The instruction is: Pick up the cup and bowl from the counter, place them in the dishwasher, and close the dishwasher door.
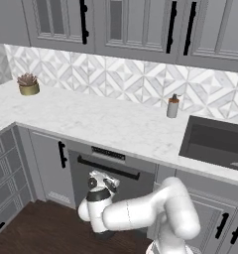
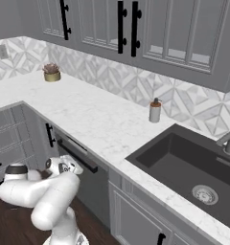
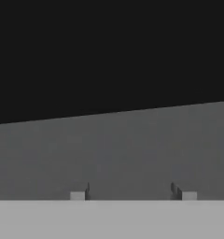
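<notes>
While folded low before the closed dishwasher door (image 1: pixel 113 186), hand (image 1: pixel 102 182) near bar handle (image 1: pixel 108 167); fingers (image 3: pixel 80 194) spread, pinching nothing.

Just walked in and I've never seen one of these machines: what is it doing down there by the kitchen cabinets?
The white robot arm is bent down low in front of the dishwasher, whose dark door with the long black bar handle looks shut. Its gripper is pointed close at a flat grey surface, fingers apart with nothing between them. On the counter above sit a soap bottle and a small potted plant.
</notes>
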Controlling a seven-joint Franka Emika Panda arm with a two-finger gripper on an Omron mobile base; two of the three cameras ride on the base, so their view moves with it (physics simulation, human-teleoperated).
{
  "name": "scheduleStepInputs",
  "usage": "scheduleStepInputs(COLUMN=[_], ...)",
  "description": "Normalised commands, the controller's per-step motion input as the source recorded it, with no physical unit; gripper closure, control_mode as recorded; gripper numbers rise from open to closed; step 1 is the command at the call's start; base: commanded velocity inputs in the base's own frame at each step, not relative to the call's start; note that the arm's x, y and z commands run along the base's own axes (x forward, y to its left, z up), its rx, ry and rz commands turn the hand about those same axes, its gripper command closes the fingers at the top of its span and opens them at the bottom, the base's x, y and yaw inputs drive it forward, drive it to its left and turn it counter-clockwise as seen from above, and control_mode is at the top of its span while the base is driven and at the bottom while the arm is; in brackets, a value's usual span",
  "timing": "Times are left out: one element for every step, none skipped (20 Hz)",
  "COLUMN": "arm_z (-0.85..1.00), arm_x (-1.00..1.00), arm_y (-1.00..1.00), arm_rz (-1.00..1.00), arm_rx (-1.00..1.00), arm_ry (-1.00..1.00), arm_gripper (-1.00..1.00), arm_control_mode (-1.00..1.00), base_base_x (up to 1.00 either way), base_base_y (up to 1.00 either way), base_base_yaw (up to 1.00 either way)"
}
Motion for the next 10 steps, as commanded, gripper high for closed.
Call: scheduleStepInputs(arm_z=[-0.49,-0.44,-0.44,-0.44,-0.44,-0.46,-0.47,-0.45,-0.40,-0.34], arm_x=[0.27,0.29,0.33,0.35,0.35,0.36,0.37,0.36,0.35,0.27], arm_y=[-0.16,-0.16,-0.17,-0.21,-0.23,-0.20,-0.21,-0.18,-0.18,-0.07], arm_rz=[-0.11,-0.10,-0.10,-0.08,-0.07,-0.06,-0.04,-0.02,0.00,0.00], arm_rx=[0.00,0.00,0.00,0.00,0.00,0.00,0.00,0.00,0.00,0.00], arm_ry=[0.00,0.00,0.00,0.00,0.00,0.00,0.00,0.00,0.00,0.00], arm_gripper=[-1.00,-1.00,-1.00,-1.00,-1.00,-1.00,-1.00,-1.00,-1.00,-1.00], arm_control_mode=[-1.00,-1.00,-1.00,-1.00,-1.00,-1.00,-1.00,-1.00,-1.00,-1.00], base_base_x=[0.00,0.00,0.00,0.00,0.00,0.00,0.00,0.00,0.00,0.00], base_base_y=[0.00,0.00,0.00,0.00,0.00,0.00,0.00,0.00,0.00,0.00], base_base_yaw=[0.00,0.00,0.00,0.00,0.00,0.00,0.00,0.00,0.00,0.00])
